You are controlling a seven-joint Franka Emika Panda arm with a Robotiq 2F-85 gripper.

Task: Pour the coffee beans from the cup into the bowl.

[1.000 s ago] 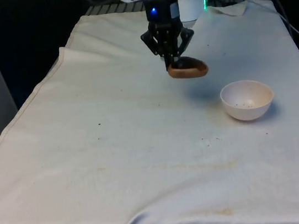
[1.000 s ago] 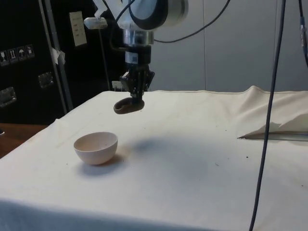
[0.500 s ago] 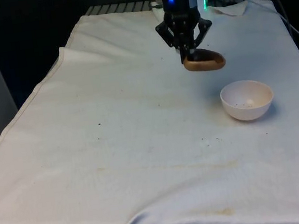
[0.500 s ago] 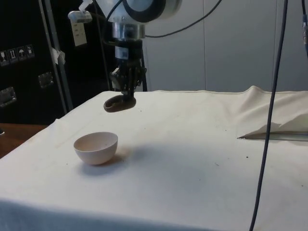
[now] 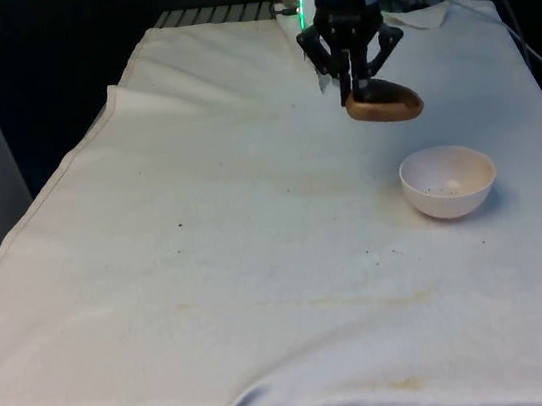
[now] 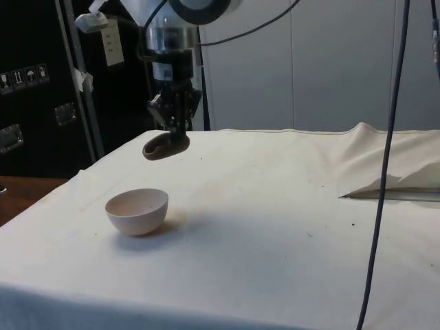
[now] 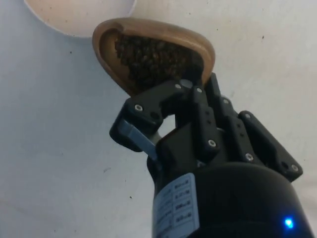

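Gripper [image 5: 360,89]: black, three-fingered, pointing down over the far part of the table, clenched on the rim of the cup; in the wrist view [image 7: 171,106] the fingers pinch the cup's near wall.

Cup [image 5: 384,104]: brown, shallow, oval-mouthed, held in the air clear of the cloth, roughly level; in the side view [image 6: 165,146] it hangs above and beyond the bowl, apart from it.

Coffee beans [image 7: 148,57]: dark, heaped inside the cup.

Bowl [image 5: 448,180]: white, round, upright on the cloth near the table's edge at the front view's right, towards the far end; a few dark specks lie inside. Side view [image 6: 137,210]; its rim shows in the wrist view [image 7: 79,17] just beside the cup's lip.

Table cloth [image 5: 238,258]: white, faintly stained, with scattered dark specks.
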